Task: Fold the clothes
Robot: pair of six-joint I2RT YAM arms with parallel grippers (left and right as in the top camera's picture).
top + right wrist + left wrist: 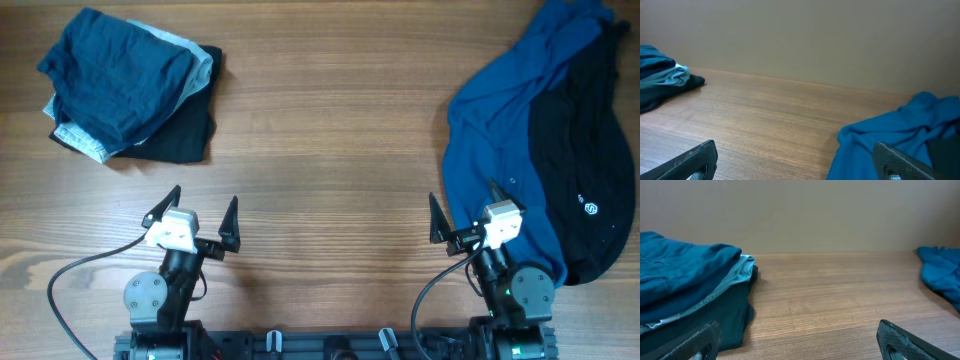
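Ahead and to the left of my left claw (205, 196), spread wide and empty, a folded stack of teal, grey and black clothes (130, 85) sits on the brown wooden table (330, 130). My right claw (462, 192) is likewise released, its outer finger above the edge of a crumpled blue shirt (500, 130), with a black garment (585, 180) lying on the shirt's right.

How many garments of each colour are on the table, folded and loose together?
Dark blue: 2, stack's top piece, loose blue garment
Light grey-blue: 1, stack's middle piece
Black: 2, stack's bottom piece, loose black garment
Total: 5 visible
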